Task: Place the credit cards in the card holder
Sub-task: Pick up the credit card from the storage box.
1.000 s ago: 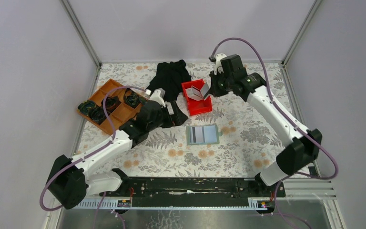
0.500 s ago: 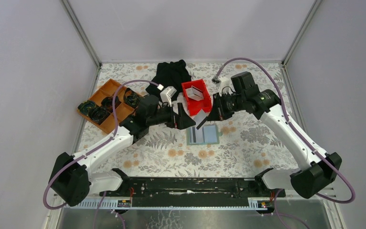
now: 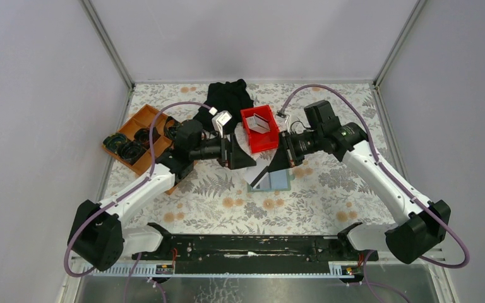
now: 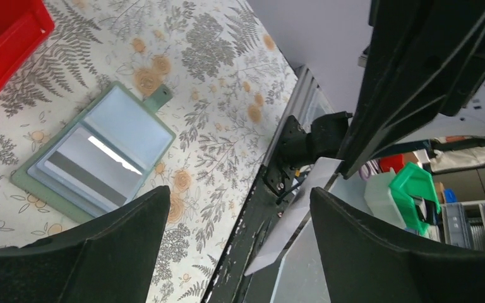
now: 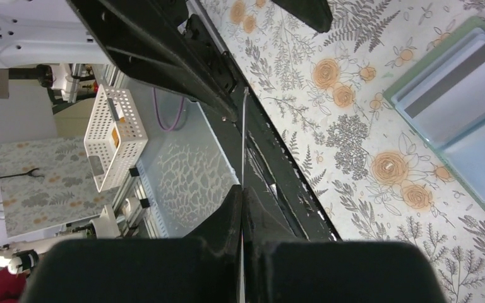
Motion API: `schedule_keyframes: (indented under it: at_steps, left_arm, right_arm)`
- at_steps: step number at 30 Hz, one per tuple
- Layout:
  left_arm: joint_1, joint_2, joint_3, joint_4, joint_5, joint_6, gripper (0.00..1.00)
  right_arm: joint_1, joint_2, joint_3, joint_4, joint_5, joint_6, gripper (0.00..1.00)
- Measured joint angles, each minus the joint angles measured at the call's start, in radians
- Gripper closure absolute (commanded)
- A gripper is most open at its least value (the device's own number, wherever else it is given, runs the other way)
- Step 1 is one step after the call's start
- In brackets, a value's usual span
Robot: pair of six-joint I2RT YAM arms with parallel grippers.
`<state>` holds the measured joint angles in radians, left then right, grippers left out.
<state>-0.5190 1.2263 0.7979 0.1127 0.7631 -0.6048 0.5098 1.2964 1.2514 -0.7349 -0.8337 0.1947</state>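
The card holder (image 3: 279, 181) lies open on the floral mat, a card with a dark band in its left side (image 4: 95, 164). My right gripper (image 3: 282, 158) hovers high above it, shut on a credit card (image 3: 264, 175) that slants down towards the mat. That card shows edge-on as a thin line (image 5: 244, 139) in the right wrist view and as a white strip (image 4: 297, 221) in the left wrist view. My left gripper (image 3: 242, 153) is open beside it, its fingers (image 4: 69, 252) apart from the card. More credit cards (image 3: 260, 124) stand in the red bin (image 3: 250, 140).
An orange compartment tray (image 3: 145, 117) with dark items sits at the left behind my left arm. A black cloth (image 3: 227, 98) lies at the back. Metal frame posts and grey walls close in the mat on three sides.
My right gripper has carried a card from the red bin towards the middle, over the card holder. My left gripper has swung right to face it, and its jaws have narrowed slightly.
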Motion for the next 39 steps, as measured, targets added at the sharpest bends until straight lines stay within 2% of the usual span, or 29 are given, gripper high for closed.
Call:
schedule_keyframes:
  at_steps: [7,15,19,20,21,22,24,29,30,33,35,39]
  left_arm:
    - [0.033,0.035,-0.011,0.058,0.143,-0.029,0.22]
    - [0.048,0.041,-0.034,0.069,0.239,-0.041,0.4]
    - [0.062,0.042,-0.04,0.074,0.269,-0.045,0.57]
    - [0.064,0.042,-0.042,0.074,0.274,-0.047,0.65]
    - [0.067,0.043,-0.043,0.074,0.279,-0.048,0.78]
    - [0.07,0.043,-0.044,0.074,0.286,-0.048,0.87]
    - [0.075,0.046,-0.047,0.076,0.301,-0.051,1.0]
    - [0.085,0.05,-0.052,0.085,0.319,-0.056,1.0]
    - [0.087,0.054,-0.053,0.087,0.319,-0.056,1.0]
    - [0.09,0.071,-0.054,0.101,0.322,-0.066,1.0]
    - [0.091,0.085,-0.06,0.127,0.316,-0.079,1.0]
    - [0.091,0.112,-0.09,0.145,0.233,-0.108,1.0]
  right_arm:
    - [0.0,0.025,-0.005,0.047,-0.053,0.019,1.0]
    - [0.0,0.084,-0.006,0.097,-0.087,0.036,1.0]
    - [0.0,0.105,-0.008,0.116,-0.105,0.041,1.0]
    - [0.0,0.109,-0.009,0.121,-0.108,0.042,1.0]
    - [0.0,0.116,-0.01,0.122,-0.113,0.042,1.0]
    - [0.0,0.122,-0.011,0.127,-0.116,0.043,1.0]
    - [-0.002,0.137,-0.014,0.132,-0.12,0.045,1.0]
    - [-0.015,0.172,-0.019,0.148,-0.126,0.046,1.0]
    - [-0.017,0.175,-0.019,0.149,-0.128,0.046,0.97]
    - [-0.023,0.183,-0.019,0.153,-0.126,0.049,0.76]
    - [-0.029,0.188,-0.019,0.152,-0.111,0.053,0.65]
    - [-0.036,0.188,-0.019,0.149,-0.031,0.055,0.57]
